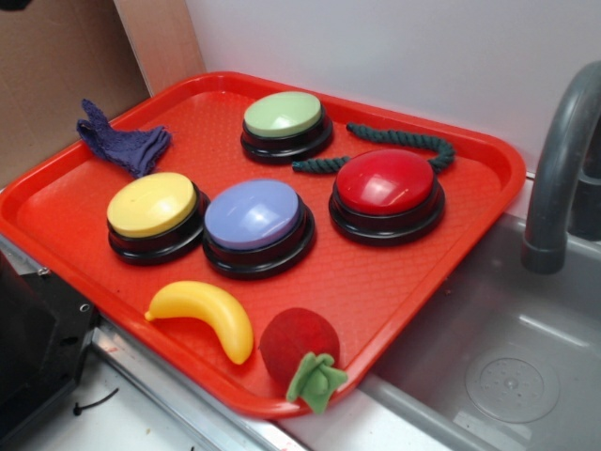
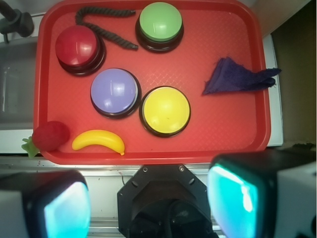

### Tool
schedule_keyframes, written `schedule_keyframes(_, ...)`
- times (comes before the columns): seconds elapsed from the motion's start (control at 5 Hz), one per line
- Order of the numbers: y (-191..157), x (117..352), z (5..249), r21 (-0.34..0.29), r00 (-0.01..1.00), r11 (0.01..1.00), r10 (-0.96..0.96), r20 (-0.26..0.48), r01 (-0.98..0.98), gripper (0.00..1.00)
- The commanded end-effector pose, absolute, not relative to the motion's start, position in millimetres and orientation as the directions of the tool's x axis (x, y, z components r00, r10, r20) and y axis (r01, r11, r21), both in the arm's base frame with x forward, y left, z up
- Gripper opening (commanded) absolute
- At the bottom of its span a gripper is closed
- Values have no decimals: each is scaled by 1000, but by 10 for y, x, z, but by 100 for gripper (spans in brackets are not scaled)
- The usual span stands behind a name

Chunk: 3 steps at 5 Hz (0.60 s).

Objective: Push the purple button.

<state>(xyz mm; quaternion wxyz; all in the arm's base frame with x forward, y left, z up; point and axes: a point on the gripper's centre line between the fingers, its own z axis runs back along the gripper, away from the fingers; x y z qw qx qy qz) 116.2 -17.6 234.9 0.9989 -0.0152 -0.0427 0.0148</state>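
The purple button point(image 1: 254, 214) point(image 2: 114, 90), a pale lavender dome on a black base, stands near the middle of the red tray point(image 1: 366, 282) point(image 2: 218, 119). To one side of it is a yellow button point(image 1: 151, 204) point(image 2: 166, 110) and to the other a red button point(image 1: 385, 181) point(image 2: 77, 44). In the wrist view my gripper point(image 2: 148, 203) hangs high above the tray's near edge, well back from the purple button. It is open, with its cyan pads point(image 2: 233, 198) wide apart and nothing between them. The exterior view does not show the gripper.
A green button point(image 1: 283, 115) point(image 2: 159, 21) and a dark rope point(image 1: 404, 141) lie at the tray's far side. A purple-blue cloth point(image 1: 122, 143) point(image 2: 237, 77), a toy banana point(image 1: 207, 315) and a red strawberry point(image 1: 299, 346) also sit on the tray. A sink point(image 1: 507, 357) with a faucet point(image 1: 559, 160) adjoins.
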Motion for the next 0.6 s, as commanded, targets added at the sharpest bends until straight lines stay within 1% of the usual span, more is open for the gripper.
schedule_keyframes(0.0,-176,1162,2349,-32,996,999,31,85,-28,100)
schedule_keyframes(0.2,-643,1662,1930,0,970,976,-219,109,220,100)
schedule_keyframes(0.4,-910,1752,1698,66,902,904,-427,67,423,100)
